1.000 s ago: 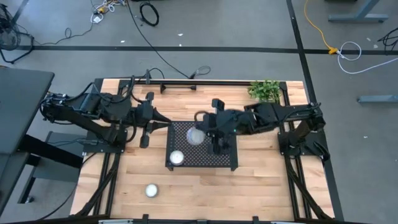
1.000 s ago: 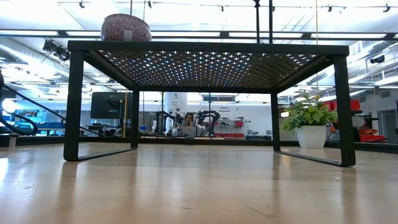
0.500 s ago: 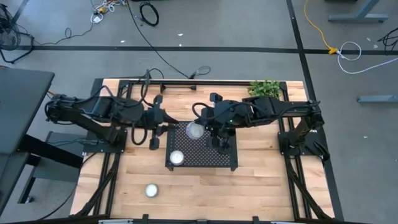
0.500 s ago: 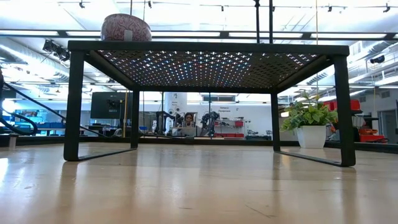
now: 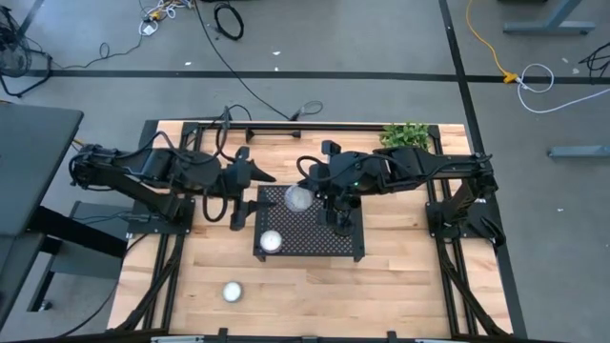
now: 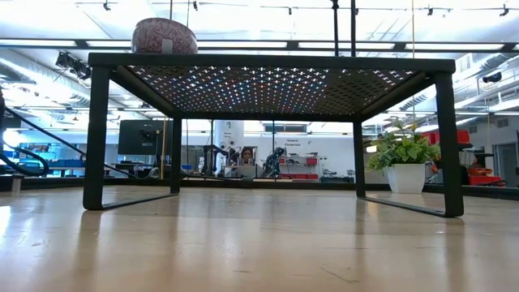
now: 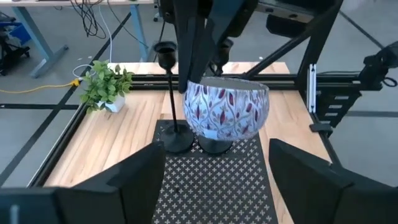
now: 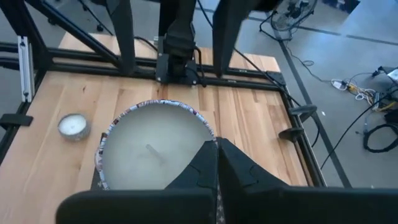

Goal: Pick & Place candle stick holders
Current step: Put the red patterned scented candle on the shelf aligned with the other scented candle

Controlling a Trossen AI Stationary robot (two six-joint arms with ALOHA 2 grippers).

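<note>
A thin black candle stick holder stands on its round base on the black perforated tray. Beside it a patterned candle cup hangs in the air, held by its rim in my right gripper. My left gripper is open at the tray's far left corner. In the left wrist view its fingers stand to either side of the cup, short of it. My right gripper is shut and points down from above, holding the cup's rim. A second patterned candle sits on the tray's near left part. My right gripper's shut fingers come down from above on the patterned cup's rim and beside the holder's small top cup. Whether they touch the holder, I cannot tell.
A small white candle lies on the wooden table near its front left. A potted plant stands at the far right corner. Black rails run along the table's far edge and sides. In the low view the tray stands on legs.
My left gripper's fingers have spread apart at the tray's far left corner. My right gripper has gone a little toward the far edge. The patterned cup now hangs slightly farther back over the tray than a second ago.
</note>
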